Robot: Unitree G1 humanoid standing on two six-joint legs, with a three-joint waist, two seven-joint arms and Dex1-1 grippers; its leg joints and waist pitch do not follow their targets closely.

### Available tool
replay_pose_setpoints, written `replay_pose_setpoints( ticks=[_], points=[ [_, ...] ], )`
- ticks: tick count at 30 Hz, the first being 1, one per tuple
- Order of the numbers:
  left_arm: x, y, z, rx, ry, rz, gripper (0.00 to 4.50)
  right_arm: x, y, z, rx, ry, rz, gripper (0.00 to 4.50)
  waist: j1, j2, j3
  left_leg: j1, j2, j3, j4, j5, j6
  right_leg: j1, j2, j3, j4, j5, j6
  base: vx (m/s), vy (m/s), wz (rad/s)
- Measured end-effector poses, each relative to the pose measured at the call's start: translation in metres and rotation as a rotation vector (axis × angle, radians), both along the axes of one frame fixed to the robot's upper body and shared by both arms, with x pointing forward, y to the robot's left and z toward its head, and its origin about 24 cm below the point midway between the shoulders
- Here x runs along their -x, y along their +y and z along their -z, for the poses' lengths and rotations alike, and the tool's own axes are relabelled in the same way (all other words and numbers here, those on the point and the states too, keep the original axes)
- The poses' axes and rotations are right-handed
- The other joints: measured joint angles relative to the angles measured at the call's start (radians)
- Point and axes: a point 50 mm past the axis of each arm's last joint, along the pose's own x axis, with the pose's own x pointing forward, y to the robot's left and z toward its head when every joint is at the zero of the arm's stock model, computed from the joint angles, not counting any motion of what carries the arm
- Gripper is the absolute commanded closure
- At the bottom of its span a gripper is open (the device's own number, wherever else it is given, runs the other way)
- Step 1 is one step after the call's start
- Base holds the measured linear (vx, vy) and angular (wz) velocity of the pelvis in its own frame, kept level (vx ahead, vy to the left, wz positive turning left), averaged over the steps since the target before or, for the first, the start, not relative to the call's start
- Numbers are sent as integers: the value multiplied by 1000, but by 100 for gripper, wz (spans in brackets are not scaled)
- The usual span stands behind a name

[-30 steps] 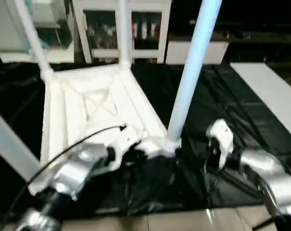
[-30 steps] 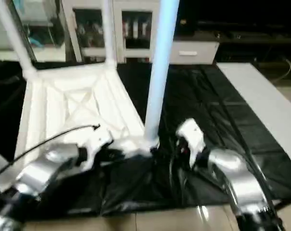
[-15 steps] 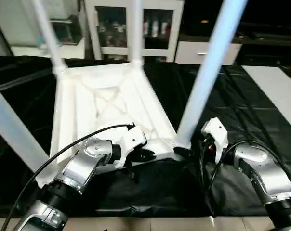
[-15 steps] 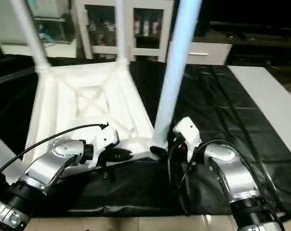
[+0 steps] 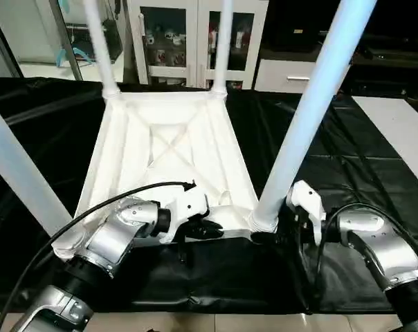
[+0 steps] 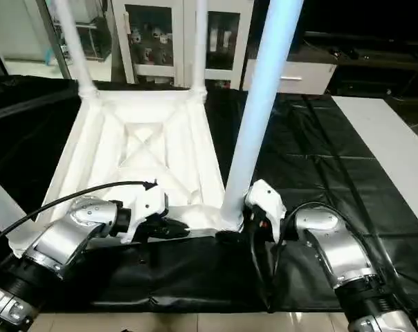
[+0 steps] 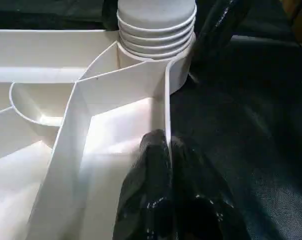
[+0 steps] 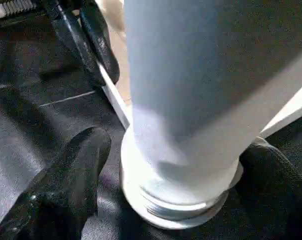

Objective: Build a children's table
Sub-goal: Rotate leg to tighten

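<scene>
The children's table lies upside down on a black sheet, its ribbed white top [image 5: 167,149] facing up and all its legs standing in the corner sockets. My left gripper [image 5: 209,228] is at the near edge, shut on the top's thin rim wall [image 7: 166,115], with both black fingertips pinching it. My right gripper [image 5: 268,235] is at the foot of the near right leg [image 5: 306,117]. Its black fingers [image 8: 71,180] stand open on either side of the leg's ridged base [image 8: 176,200].
The near left leg [image 5: 19,173] stands to the left of my left arm. The two far legs [image 5: 98,41] stand at the back. The black sheet [image 5: 347,159] covers the floor, with a white panel [image 5: 403,131] at the right and a glass-door cabinet [image 5: 174,34] behind.
The whole view has shifted and steadied, so the camera moved. My right gripper now sits closer against the near right leg's base. My left gripper keeps its hold on the rim.
</scene>
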Motion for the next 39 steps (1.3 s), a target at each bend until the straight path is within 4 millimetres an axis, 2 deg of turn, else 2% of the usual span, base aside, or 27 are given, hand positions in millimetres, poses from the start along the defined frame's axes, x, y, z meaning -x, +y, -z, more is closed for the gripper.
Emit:
replay_pose_setpoints(
  ticks=[8, 9, 12, 20, 29, 32, 34, 39],
  points=[
    [-1, 2, -1, 1, 0, 2, 447, -4, 0, -1, -14, -9, -5, 53, -1, -2, 0, 0, 0, 0, 0, 0, 0, 0, 0, 0, 0, 0, 0, 0, 0, 0],
    [-1, 2, -1, 1, 1, 2, 449, -4, 0, -1, -18, -7, -4, 71, -1, -2, 0, 0, 0, 0, 0, 0, 0, 0, 0, 0, 0, 0, 0, 0, 0, 0],
    [-1, 3, -1, 0, 5, 4, 450, -4, 0, 1, -34, 7, -4, 82, -1, -2, 0, 0, 0, 0, 0, 0, 0, 0, 0, 0, 0, 0, 0, 0, 0, 0],
    [0, 5, -1, -4, 10, 20, 450, -3, 1, 2, -46, 18, -19, 161, -2, -2, 0, 0, 0, 0, 0, 0, 0, 0, 0, 0, 0, 0, 0, 0, 0, 0],
    [-1, 7, -2, 0, 12, 11, 450, -3, 2, 4, -72, 25, -2, 175, -4, -2, 0, 0, 1, 0, 0, 0, 0, 0, 0, 0, 0, 0, -1, 0, 0, 0],
    [-5, 11, 0, 6, 16, -47, 450, -8, 9, 9, -110, 9, 85, 176, -13, -2, 0, 2, 1, 0, 0, 0, 0, 0, 1, 0, 1, 2, -2, 0, 0, 0],
    [-11, 8, 1, 5, 6, -113, 450, -14, 16, 15, -138, -14, 212, 176, -30, -1, 0, 5, 0, 0, 0, 0, 0, 2, 1, 0, 0, 2, -3, 0, 0, 0],
    [-25, -8, 3, 13, -20, -260, 450, -29, 30, 21, -177, -32, 475, 176, -54, 0, 0, 7, -1, 0, 0, 0, 0, 4, 1, 1, -2, 1, -2, 0, 0, 0]
  ],
)
